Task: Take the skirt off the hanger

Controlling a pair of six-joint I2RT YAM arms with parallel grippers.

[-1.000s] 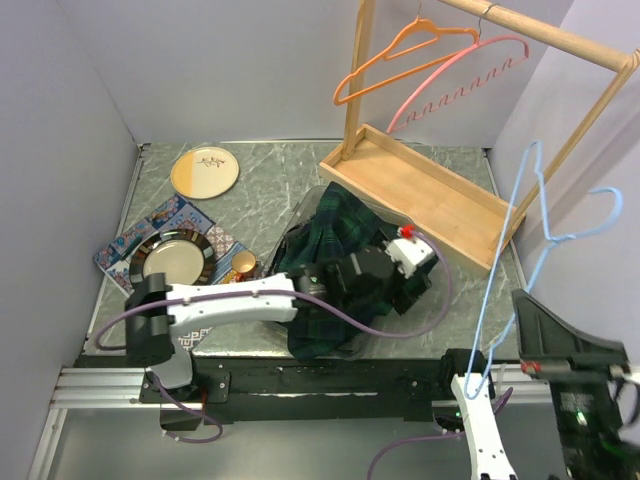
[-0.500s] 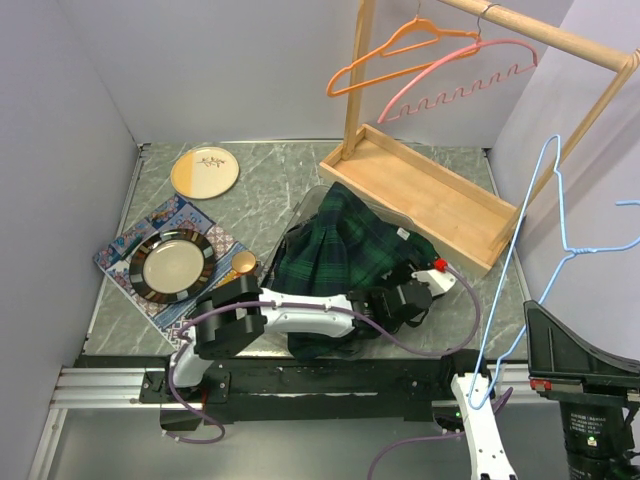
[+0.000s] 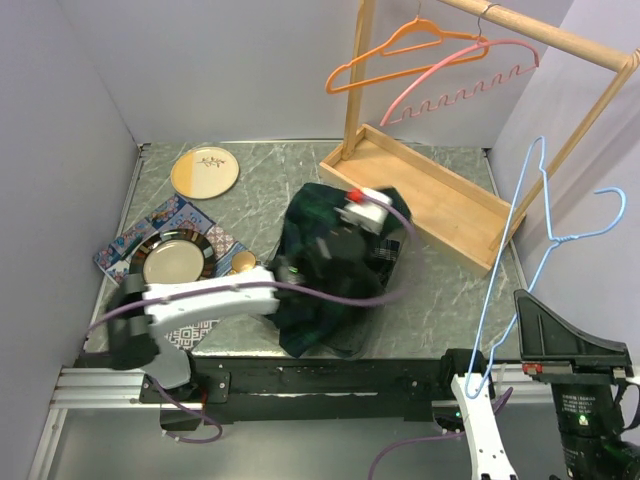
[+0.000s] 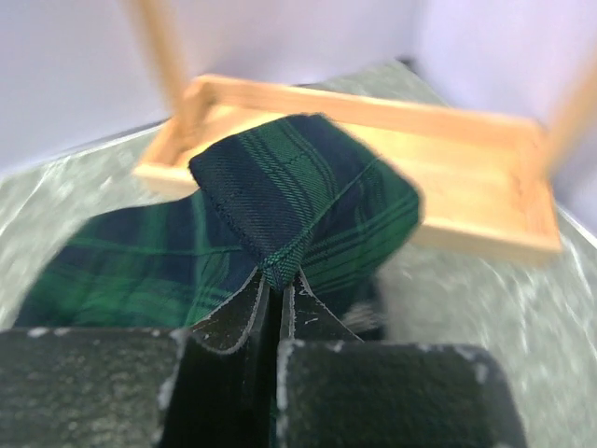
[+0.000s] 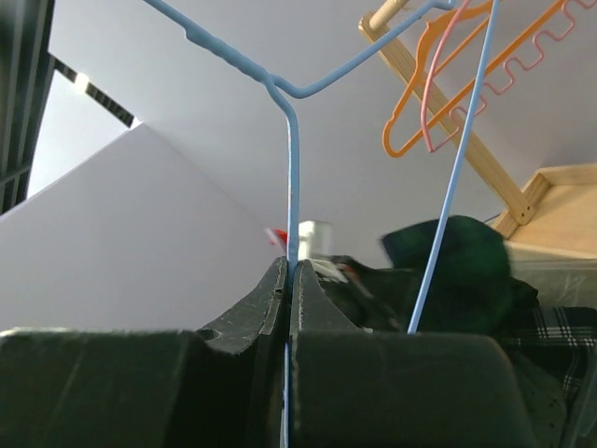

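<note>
Skirt, dark green plaid, lies crumpled mid-counter, just near of the wooden rack base. The left claw sits over the skirt's far part, pinched together on a raised fold. At the near right, the right claw is clamped on the blue hanger, well apart from the cloth.

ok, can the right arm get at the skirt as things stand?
Probably not. The right gripper is shut on the blue hanger, so it has no free jaws, and the left gripper pinches the skirt.
</note>
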